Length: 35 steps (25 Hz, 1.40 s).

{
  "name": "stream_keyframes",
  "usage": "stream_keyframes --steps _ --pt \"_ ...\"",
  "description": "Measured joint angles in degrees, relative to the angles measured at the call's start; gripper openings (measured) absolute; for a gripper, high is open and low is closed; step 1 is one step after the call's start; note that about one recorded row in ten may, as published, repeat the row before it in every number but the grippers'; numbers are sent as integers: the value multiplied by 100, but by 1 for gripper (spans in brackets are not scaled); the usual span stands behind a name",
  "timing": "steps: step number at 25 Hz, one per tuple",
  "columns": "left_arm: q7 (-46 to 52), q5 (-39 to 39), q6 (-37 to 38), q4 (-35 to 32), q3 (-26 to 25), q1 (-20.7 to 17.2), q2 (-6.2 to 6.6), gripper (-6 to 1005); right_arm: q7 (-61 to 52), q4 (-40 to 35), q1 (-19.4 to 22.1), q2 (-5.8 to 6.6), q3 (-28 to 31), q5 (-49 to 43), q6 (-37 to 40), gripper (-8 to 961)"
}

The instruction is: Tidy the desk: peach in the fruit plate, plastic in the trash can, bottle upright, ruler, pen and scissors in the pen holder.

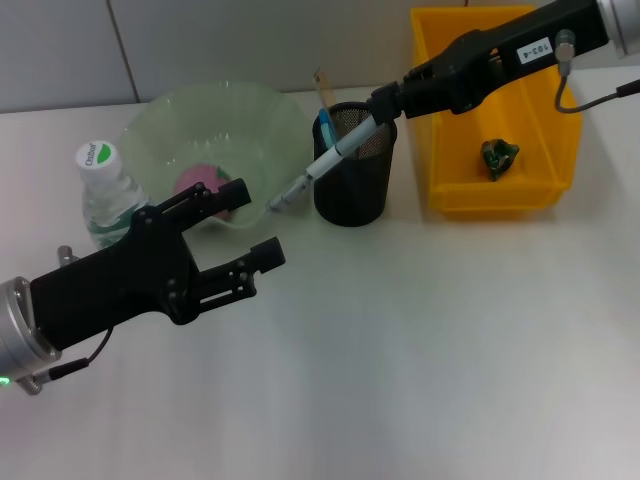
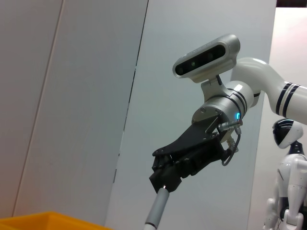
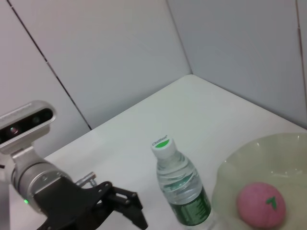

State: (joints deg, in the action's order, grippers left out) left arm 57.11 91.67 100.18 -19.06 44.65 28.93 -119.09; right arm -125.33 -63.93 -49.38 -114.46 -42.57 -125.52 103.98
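1. At the upper middle of the head view, my right gripper (image 1: 380,112) has its fingers clamped on the top end of the pen (image 1: 325,160). The pen slants across the rim of the pen holder (image 1: 352,170), with its lower tip hanging outside the cup toward the fruit plate (image 1: 215,125).
2. The main risk I see: if I let go now, the pen is tilted with its tip outside the rim, so I judge it would tip out onto the worktop (image 1: 400,350) instead of dropping in. I would want it more upright and over the opening first.
3. A second risk: pushing the slanted pen sideways against the rim could tip the light mesh pen holder or jostle the things already standing in it.
4. Pen holder: a ruler (image 1: 323,88) and a blue-handled item stand at its far side; I cannot tell for certain that these are the scissors.
5. Fruit plate, upper left of the head view: the pink peach (image 1: 198,182) lies inside it.
6. Yellow trash can (image 1: 445,190), upper right: a crumpled green piece of plastic (image 1: 498,156) rests on its floor.
7. The bottle (image 1: 105,195) stands upright just beside the plate.
8. My left gripper (image 1: 245,240) hovers at lower left, fingers apart and holding nothing; swinging it could clip the bottle or the plate.
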Motion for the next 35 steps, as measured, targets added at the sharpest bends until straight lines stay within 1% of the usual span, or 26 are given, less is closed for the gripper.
stream_keyframes --steps 8,13,18,21,22,28,29,30,35 --pt "-4 -1 4 -35 0 104 3 815 57 -15 -74 74 261 37 482 90" --pt "41 37 -74 -53 41 140 23 814 66 -5 -159 109 236 37 738 90" --pt "66 55 -336 -182 428 123 50 814 127 143 -241 125 74 -86 886 89" --pt "72 60 -504 -345 787 116 53 814 186 269 -293 148 -104 -149 890 89" --pt "75 62 -605 -483 1017 106 54 814 247 418 -357 178 -205 -181 881 89" --pt "90 133 -721 -696 1195 87 83 815 364 787 -585 213 -355 -310 783 89" --pt "90 133 -721 -696 1195 87 83 815 367 806 -615 211 -367 -344 764 89" --pt "149 306 -764 -777 1208 115 89 815 368 812 -631 202 -375 -371 752 89" --pt "179 357 -772 -803 1250 132 77 814 366 815 -642 168 -435 -406 701 89"
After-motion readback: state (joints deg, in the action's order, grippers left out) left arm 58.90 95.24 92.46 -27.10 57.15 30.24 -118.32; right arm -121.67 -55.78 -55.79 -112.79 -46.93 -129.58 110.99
